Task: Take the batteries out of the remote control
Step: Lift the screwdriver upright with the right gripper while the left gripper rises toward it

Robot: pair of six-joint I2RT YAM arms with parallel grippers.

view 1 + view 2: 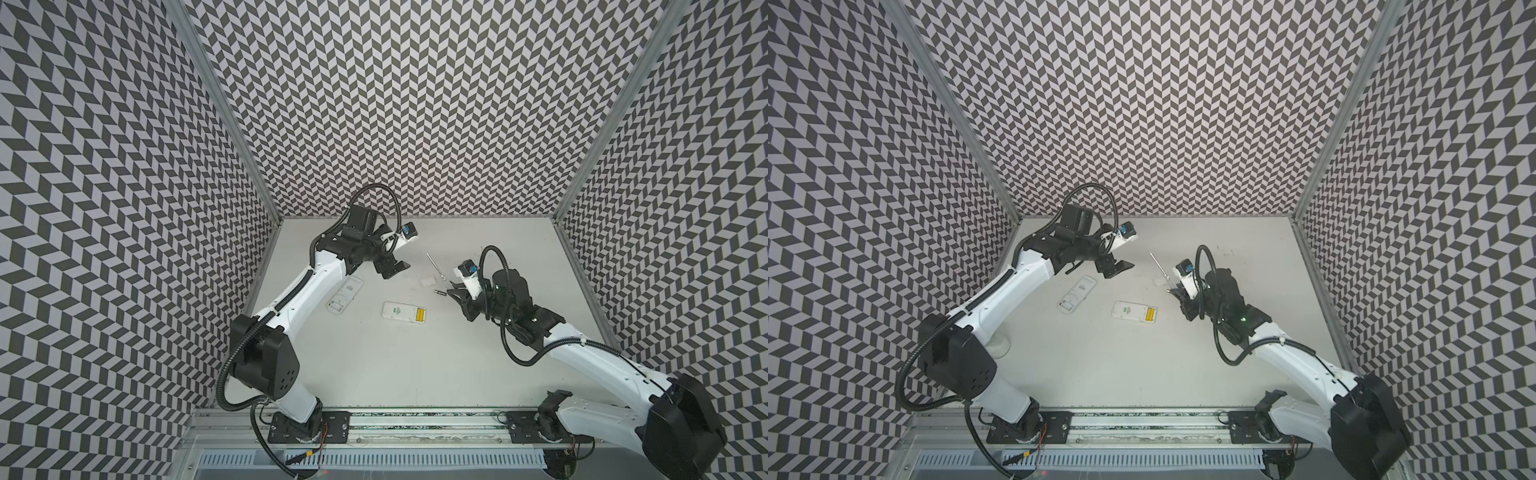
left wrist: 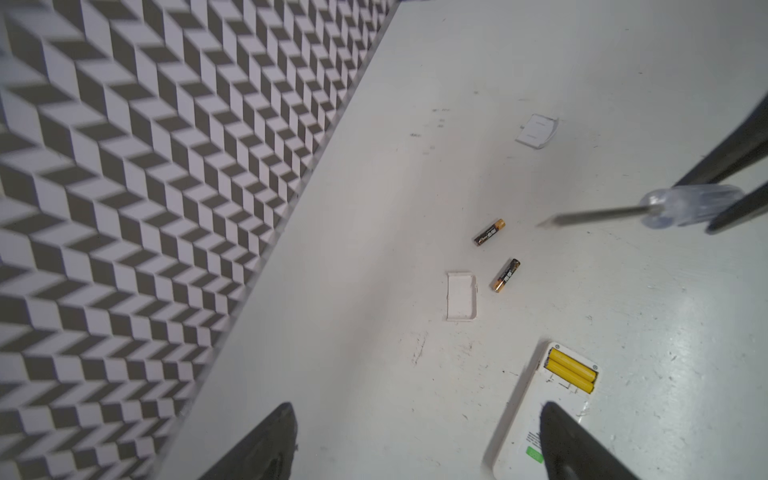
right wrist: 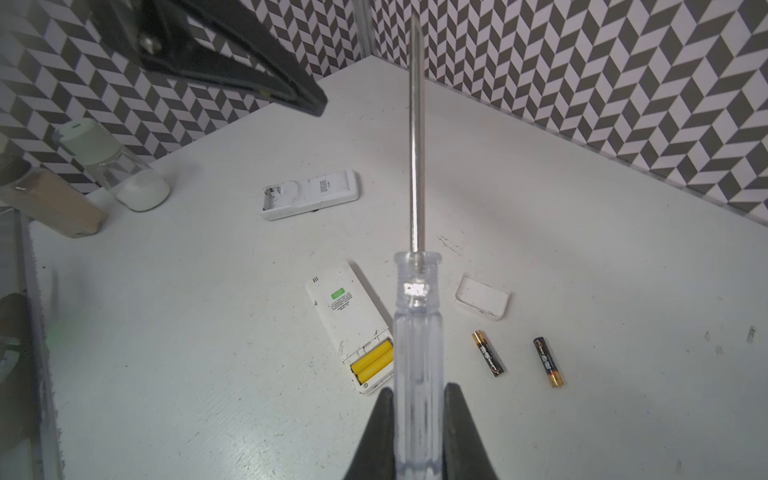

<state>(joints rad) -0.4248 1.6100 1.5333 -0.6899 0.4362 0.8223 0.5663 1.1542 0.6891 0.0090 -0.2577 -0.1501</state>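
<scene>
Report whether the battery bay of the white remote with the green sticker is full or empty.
Full: two yellow cylindrical batteries lie side by side in the white remote's uncovered bay.

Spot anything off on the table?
Nothing looks spilled or broken. Two black batteries lie loose near a detached cover; yellow batteries sit in the open remote. Right pincer grips a screwdriver.
</scene>
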